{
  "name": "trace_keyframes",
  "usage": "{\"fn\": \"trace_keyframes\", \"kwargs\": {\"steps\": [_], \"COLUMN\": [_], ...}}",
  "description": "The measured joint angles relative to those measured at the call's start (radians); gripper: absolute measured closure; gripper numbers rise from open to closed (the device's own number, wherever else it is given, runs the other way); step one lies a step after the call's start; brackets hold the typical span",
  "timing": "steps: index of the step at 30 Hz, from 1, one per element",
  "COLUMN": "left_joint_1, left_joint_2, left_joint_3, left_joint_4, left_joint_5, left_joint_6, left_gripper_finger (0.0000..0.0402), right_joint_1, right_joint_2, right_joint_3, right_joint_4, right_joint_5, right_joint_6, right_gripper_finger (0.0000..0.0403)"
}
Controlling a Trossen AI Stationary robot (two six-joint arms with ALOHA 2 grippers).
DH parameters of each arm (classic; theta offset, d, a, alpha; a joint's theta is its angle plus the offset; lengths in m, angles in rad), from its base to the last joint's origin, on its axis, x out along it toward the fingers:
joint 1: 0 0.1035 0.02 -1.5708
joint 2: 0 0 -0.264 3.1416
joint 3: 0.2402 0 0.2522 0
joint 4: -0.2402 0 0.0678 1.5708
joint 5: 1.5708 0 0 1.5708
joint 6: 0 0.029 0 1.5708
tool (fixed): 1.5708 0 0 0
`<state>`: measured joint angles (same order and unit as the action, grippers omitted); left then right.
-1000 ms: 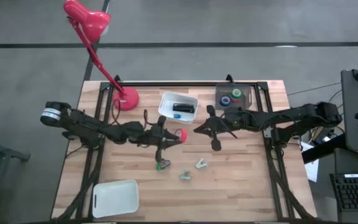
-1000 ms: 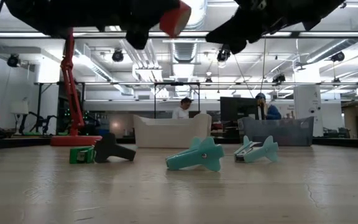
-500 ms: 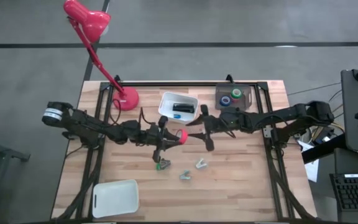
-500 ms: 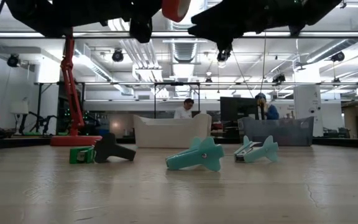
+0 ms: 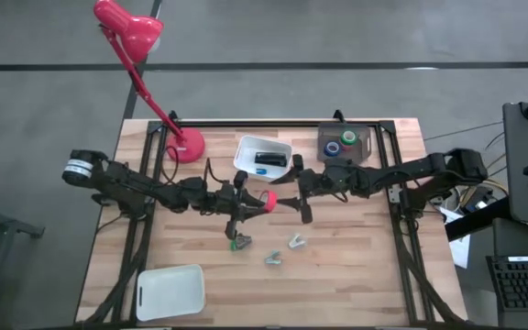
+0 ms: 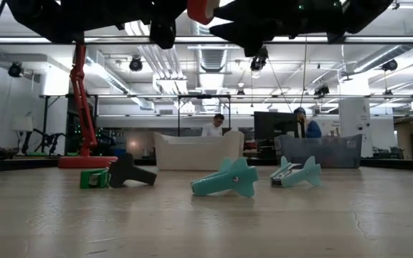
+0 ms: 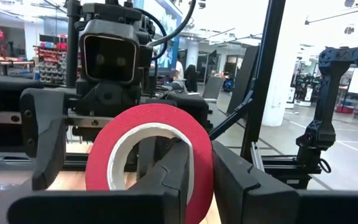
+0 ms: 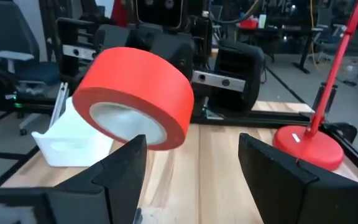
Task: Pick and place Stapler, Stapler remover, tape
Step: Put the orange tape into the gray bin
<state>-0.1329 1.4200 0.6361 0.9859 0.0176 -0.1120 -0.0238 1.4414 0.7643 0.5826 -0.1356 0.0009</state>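
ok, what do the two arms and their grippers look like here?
Both arms are matte black, jointed, with thin black cables running along them. The left arm has a silvery ring at its base end. The left gripper and right gripper have chunky black angular fingers; silver metal rails with screws show across the gripper bodies.

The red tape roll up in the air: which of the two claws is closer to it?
Left. The left gripper has its fingers clamped on the red tape roll. The right gripper is open just beside it, not touching.
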Motion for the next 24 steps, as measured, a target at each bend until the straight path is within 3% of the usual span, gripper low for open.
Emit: {"fn": "trace_keyframes", "kwargs": {"steps": [15,24], "left_joint_1": [0.000,0.000], "left_joint_2": [0.000,0.000], "left_joint_3": [-0.001,-0.001], "left_joint_4": [-0.027,-0.027], "left_joint_5": [-0.015,-0.018], "left_joint_6": [0.001,0.006], "left_gripper_finger": [0.0344,0.0334], "right_joint_1": [0.000,0.000], "right_joint_2": [0.043,0.046], "right_joint_3": [0.001,0.001], "right_joint_4": [0.113,0.122], "right_joint_5": [-0.049,-0.052], "right_joint_6": [0.013,0.015], "right_gripper_finger": [0.0208,0.0293]}}
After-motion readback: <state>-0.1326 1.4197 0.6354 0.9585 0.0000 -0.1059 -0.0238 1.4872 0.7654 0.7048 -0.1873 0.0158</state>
